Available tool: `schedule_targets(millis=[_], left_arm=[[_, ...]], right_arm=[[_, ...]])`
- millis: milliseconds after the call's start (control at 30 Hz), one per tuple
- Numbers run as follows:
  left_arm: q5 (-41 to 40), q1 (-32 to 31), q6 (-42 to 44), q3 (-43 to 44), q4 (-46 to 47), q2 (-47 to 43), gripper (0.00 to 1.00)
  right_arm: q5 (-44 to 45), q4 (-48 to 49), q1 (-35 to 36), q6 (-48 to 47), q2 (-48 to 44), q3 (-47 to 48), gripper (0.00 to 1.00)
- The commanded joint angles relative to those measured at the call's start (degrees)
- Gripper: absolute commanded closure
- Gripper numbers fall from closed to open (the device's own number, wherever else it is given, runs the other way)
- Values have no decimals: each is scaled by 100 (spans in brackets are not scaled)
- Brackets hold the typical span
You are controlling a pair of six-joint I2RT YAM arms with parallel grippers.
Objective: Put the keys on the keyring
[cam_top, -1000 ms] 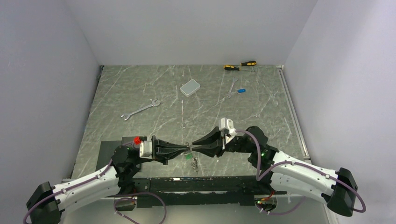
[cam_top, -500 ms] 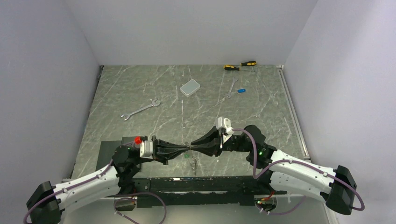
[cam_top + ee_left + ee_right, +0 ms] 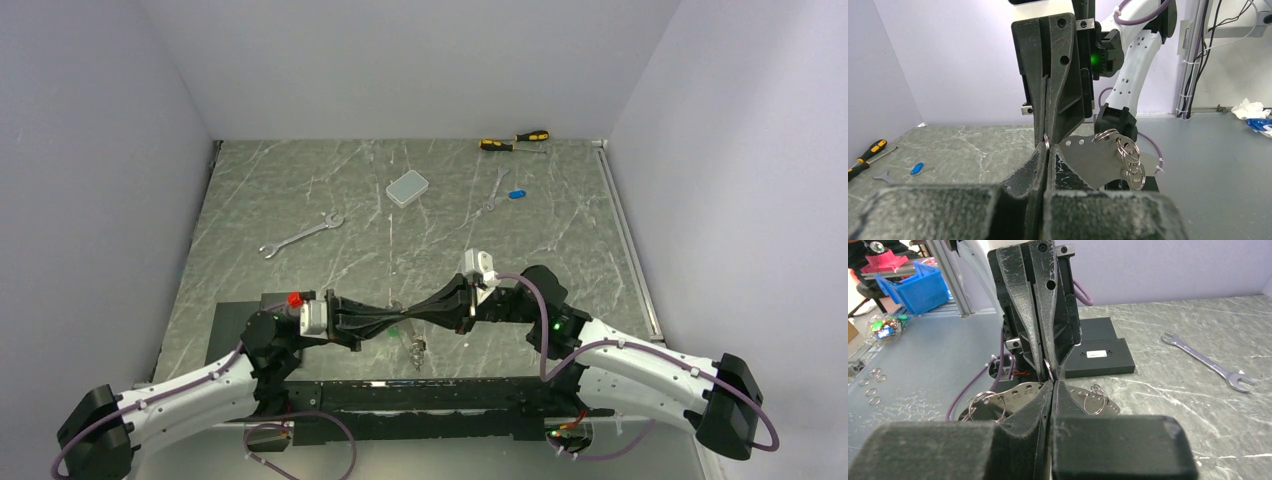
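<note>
Both grippers meet tip to tip well above the table's near edge. My left gripper is shut, with a thin silvery ring of the keyring pinched at its tips. My right gripper faces it, shut on the same ring. The rest of the keyring, a holed metal plate with linked split rings, sits just below. A green key shows under the fingers. A blue key lies far back right.
Two yellow-and-black screwdrivers lie at the back edge, with a small wrench beside the blue key. A grey box and a larger wrench lie mid-table. A black block sits by the left arm's base.
My right gripper has gone from partly open to shut. The left gripper has held its place, shut.
</note>
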Motion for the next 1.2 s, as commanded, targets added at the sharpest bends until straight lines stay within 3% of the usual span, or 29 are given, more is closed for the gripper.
schedule_targets(millis=[0, 33, 133, 333, 367, 400, 600, 833, 1000, 1167], left_arm=[[203, -33, 53, 240, 35, 121, 96], [226, -32, 83, 298, -171, 93, 93], [203, -35, 207, 421, -855, -86, 65], [-310, -38, 427, 735, -2587, -1091, 37], [-424, -34, 424, 809, -2886, -1318, 20], [-530, -34, 433, 910, -3222, -1520, 13], [-1091, -37, 552, 1856, -5313, -2315, 1], [-2421, -37, 667, 3154, -7618, -2068, 1], [-4157, -32, 418, 3086, -8079, -2011, 1], [-4233, -24, 610, 3322, -8451, -1903, 1]], right_arm=[[-197, 234, 49, -109, 82, 218, 100], [-197, 194, 53, -158, 71, 216, 100], [-171, -75, 49, -368, -16, 234, 100], [287, -512, 57, -1218, -359, 113, 100], [394, -579, 62, -1399, -398, 103, 100], [494, -623, 70, -1572, -428, 83, 100], [1183, 242, 316, -2550, -527, -395, 100], [2398, 800, 1018, -4137, -160, -549, 100], [3600, 1358, 1919, -5470, 321, -601, 100], [4683, 2075, 2651, -6874, 1083, -730, 100]])
